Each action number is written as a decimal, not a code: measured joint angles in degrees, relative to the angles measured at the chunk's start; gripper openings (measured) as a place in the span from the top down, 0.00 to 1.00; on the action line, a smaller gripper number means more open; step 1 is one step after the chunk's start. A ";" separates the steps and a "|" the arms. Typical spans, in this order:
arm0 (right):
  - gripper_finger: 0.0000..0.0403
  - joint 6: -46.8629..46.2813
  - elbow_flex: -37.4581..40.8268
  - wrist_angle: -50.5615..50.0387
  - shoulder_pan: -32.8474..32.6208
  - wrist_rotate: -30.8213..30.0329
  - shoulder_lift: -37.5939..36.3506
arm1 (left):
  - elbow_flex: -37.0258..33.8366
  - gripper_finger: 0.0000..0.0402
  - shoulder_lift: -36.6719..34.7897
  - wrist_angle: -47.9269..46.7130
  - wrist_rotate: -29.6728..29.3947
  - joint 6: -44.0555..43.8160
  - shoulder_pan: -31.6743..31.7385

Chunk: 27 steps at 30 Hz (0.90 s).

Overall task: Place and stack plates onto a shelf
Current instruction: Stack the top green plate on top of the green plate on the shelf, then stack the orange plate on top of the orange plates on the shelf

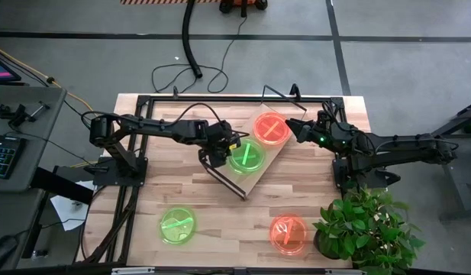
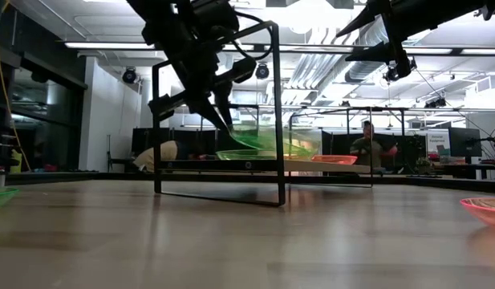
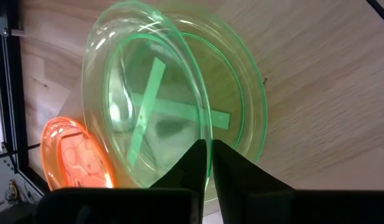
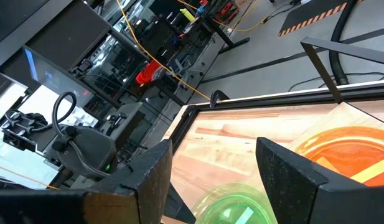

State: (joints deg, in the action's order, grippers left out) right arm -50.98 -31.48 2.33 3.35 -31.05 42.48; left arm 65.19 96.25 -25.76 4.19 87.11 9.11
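- Plates going onto the shelf [image 1: 259,156]: left tool [image 3: 208,163] pinches the rim of a green plate [image 3: 126,118], tilted over another green plate [image 3: 241,93] on the board.
- Stacking step, I'd say; next comes lowering it level, then letting go.
- Right tool [image 4: 213,163] hangs spread beside the shelf's orange plate [image 1: 271,127].
- Loose plates wait on the plank table [image 1: 220,210]; workshop beyond.

Orange plate [image 2: 486,207] cut off
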 joint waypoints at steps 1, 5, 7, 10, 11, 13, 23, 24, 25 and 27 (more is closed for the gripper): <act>0.46 0.00 0.00 -0.01 0.00 0.00 0.00 | 0.00 0.94 0.00 0.02 0.00 0.00 -0.12; 0.46 0.00 0.00 -0.50 0.01 0.00 0.00 | 0.00 0.88 0.00 0.07 0.06 -1.27 -0.33; 0.46 0.00 0.00 -0.96 0.01 0.02 0.02 | 0.00 0.85 0.00 0.13 0.09 -2.49 -0.34; 0.46 0.00 0.00 -1.38 0.00 0.01 0.02 | 0.00 0.81 0.00 0.17 0.13 -3.66 -0.32; 0.46 0.00 0.00 -1.40 0.01 0.02 0.02 | 0.00 0.80 0.00 0.23 0.13 -4.12 -0.32; 0.46 0.00 0.00 -1.38 -0.01 0.02 0.02 | 0.00 0.77 0.00 0.24 0.15 -4.56 -0.32; 0.46 0.00 0.00 -1.33 -0.01 0.02 0.02 | 0.00 0.68 -0.02 0.39 0.15 -9.34 -0.34; 0.46 0.00 0.00 -1.33 0.00 0.02 0.02 | 0.00 0.68 -0.05 0.39 0.13 -9.98 -0.34; 0.46 0.00 0.00 -1.33 -0.01 0.02 0.02 | 0.00 0.67 -0.07 0.39 0.09 -10.54 -0.34; 0.46 -0.03 0.00 -1.33 -0.01 0.02 0.02 | 0.00 0.66 -0.09 0.38 -0.67 -11.49 -0.34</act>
State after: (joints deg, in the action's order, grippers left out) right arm -51.01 -31.48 0.99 3.33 -31.03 42.50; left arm 65.19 96.16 -25.38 3.52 75.62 8.78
